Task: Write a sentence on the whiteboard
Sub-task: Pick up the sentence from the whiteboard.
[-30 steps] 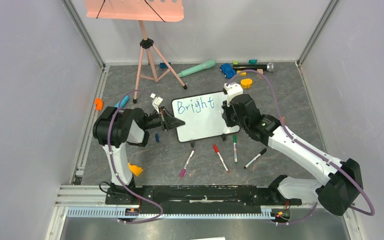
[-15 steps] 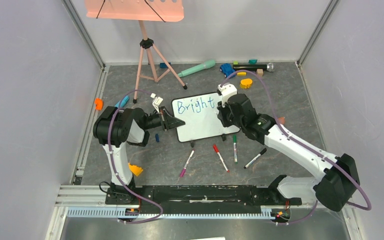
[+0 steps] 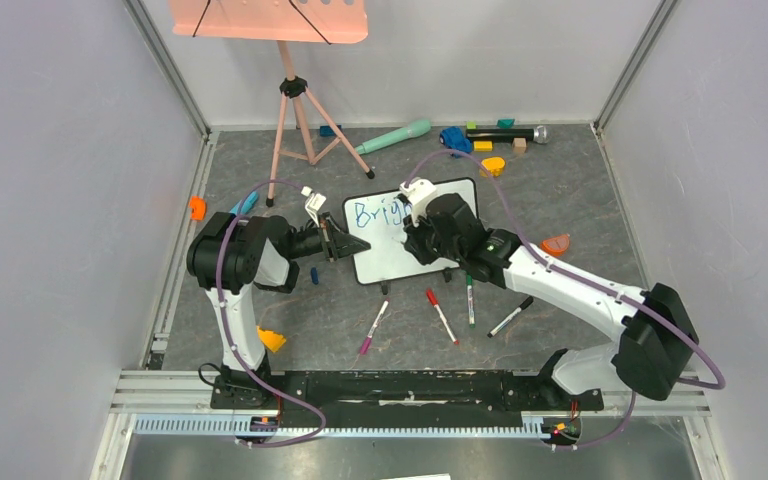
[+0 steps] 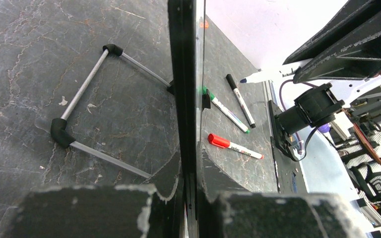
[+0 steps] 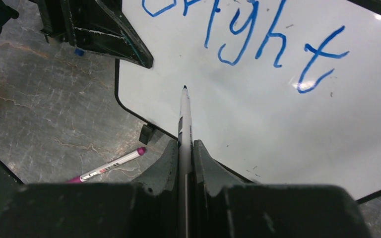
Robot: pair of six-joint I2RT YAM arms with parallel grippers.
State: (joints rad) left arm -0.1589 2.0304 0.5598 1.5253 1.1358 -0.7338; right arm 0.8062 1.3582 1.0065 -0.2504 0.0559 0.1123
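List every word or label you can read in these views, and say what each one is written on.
"Bright": blue handwriting on the whiteboard; the top view shows only "Brig" of it.
Barrel print on the pink marker: too small to read.
Barrel print on the red marker: too blurred to read.
Barrel print on the held blue marker: unreadable.
No other text is legible.

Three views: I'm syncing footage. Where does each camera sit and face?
Top external: above, behind the bases, looking down on the whiteboard; both arms show.
Left wrist: on left gripper, looking along the clamped whiteboard edge; fingers show.
Right wrist: on right gripper, looking between its fingers down the held marker at the sentence.
Shared: red marker, left wrist and top.
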